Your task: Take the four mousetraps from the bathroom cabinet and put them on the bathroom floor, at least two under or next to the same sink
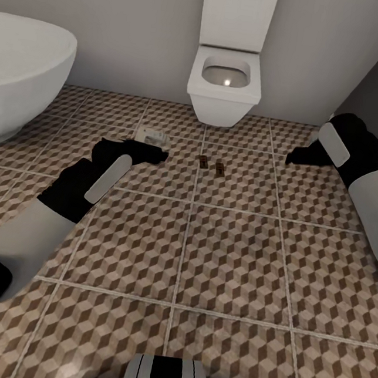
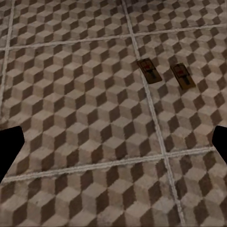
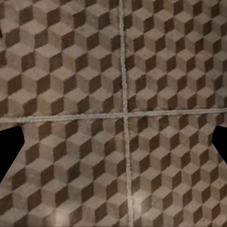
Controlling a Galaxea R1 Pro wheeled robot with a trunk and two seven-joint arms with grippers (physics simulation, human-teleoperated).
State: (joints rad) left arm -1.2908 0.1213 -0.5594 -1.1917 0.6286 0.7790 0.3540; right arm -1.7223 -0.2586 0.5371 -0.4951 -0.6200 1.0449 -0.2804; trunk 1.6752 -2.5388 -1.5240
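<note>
Cube-patterned bathroom floor (image 1: 227,259) stretches to a grey wall. Left pincer (image 1: 149,153) and right pincer (image 1: 299,156) hover over it, both spread wide and empty. Between them, two mousetraps (image 1: 211,164) lie side by side on the tiles, before a white toilet (image 1: 224,87). Far left, a white tub (image 1: 23,74) is cut off. No writing legible.

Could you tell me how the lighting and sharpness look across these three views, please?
Head view: even, soft light, a small bright glint in the toilet bowl, the two mousetraps tiny. Left wrist view: floor tiles slightly blurred, the traps still legible. Right wrist view: soft texture, faint glare near the bottom, fingertips plain black at the edges.
</note>
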